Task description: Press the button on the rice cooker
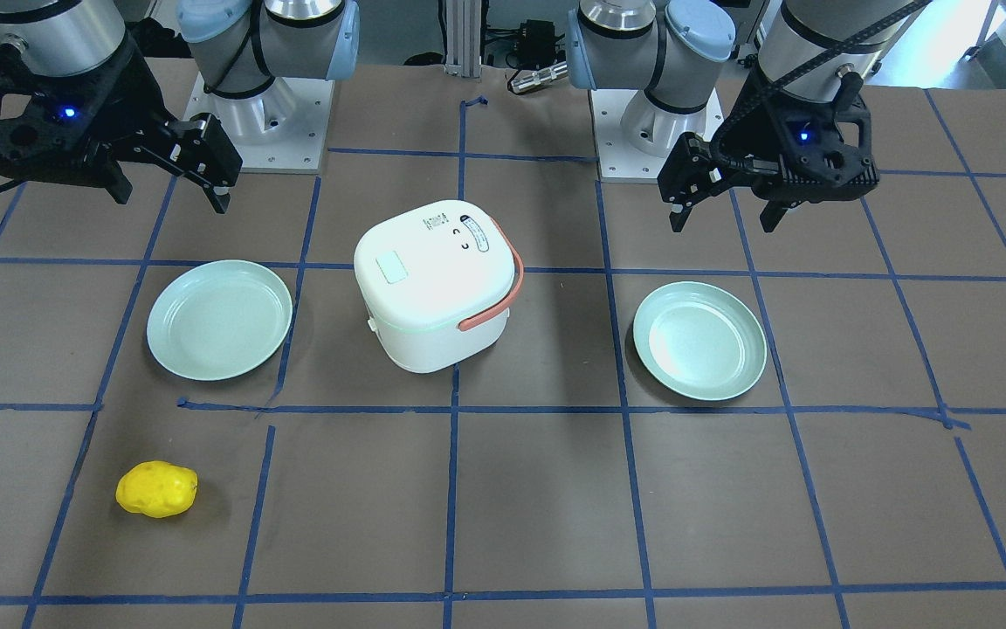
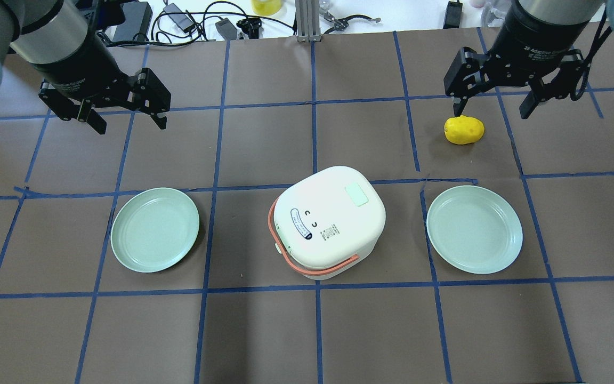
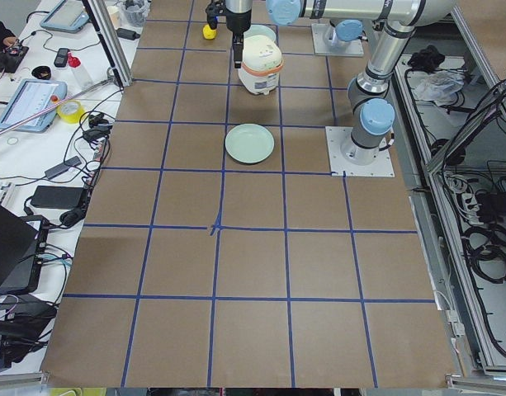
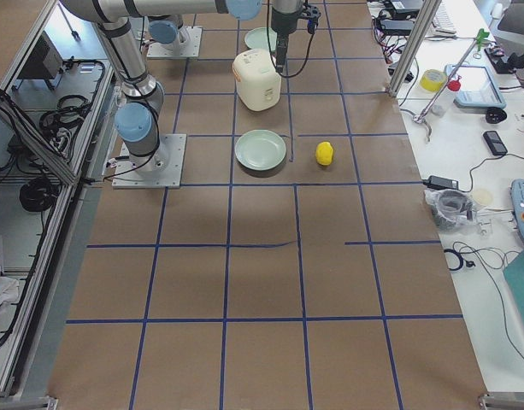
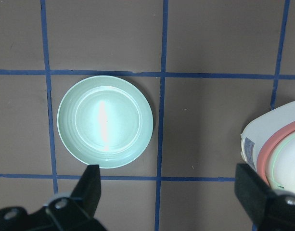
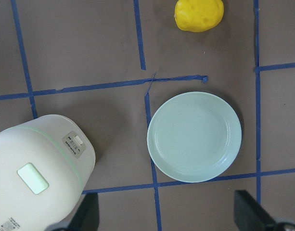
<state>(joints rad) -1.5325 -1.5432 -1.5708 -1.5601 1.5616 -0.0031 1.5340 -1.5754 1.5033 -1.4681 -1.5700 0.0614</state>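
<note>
The white rice cooker [image 2: 331, 218] with an orange handle stands at the table's middle, lid shut. It also shows in the front view [image 1: 433, 288]. The button [image 2: 356, 194] is a pale mint rectangle flush in the lid's top. It shows too in the front view [image 1: 394, 267] and the right wrist view [image 6: 33, 178]. My left gripper [image 2: 130, 125] is open and empty, high above the table, far left of the cooker. My right gripper [image 2: 491, 111] is open and empty, high and far right of the cooker.
One mint plate [image 2: 155, 229] lies left of the cooker, another mint plate [image 2: 475, 229] right of it. A yellow lumpy object [image 2: 464, 129] lies on the table beyond the right plate. Cables and tools line the far edge.
</note>
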